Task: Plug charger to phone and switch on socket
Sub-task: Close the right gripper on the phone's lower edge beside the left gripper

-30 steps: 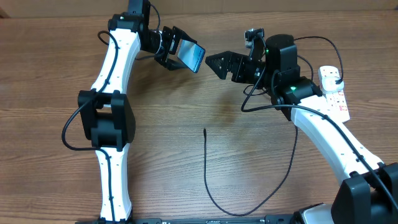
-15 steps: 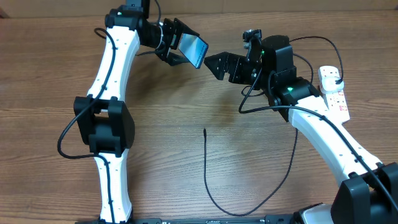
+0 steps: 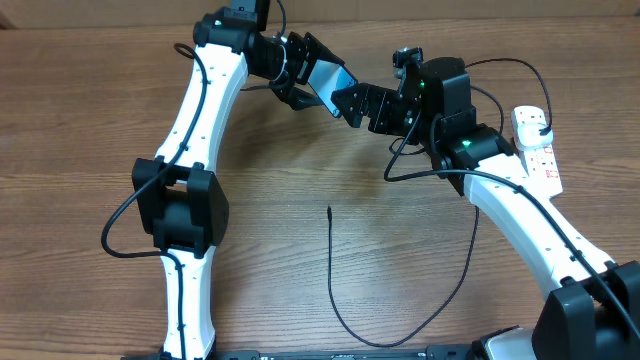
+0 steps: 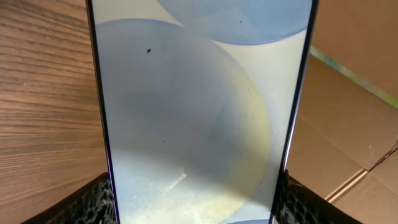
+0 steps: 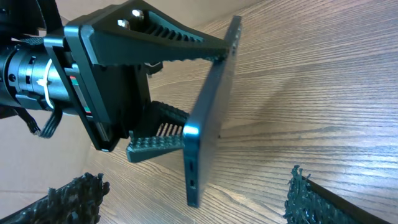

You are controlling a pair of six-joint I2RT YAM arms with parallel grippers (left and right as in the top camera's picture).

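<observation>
Wooden table [image 3: 80,120] underneath: the left gripper [image 3: 318,75] pinches the phone [image 3: 328,80] aloft, and the right gripper [image 3: 345,108], jaws spread, hovers beside the phone. The charger [image 3: 330,250] lies loose below the phone, the socket [image 3: 540,155] well right; plugging and switching look undone.

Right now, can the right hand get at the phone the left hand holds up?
Probably yes. The right hand is open, close to the phone, whose free end points between its fingers with nothing in the way. The left hand grips only the far end.

phone [image 4: 199,112] top and bottom beyond left wrist frame; charger [image 3: 330,250] far end behind right arm [image 3: 520,215]
</observation>
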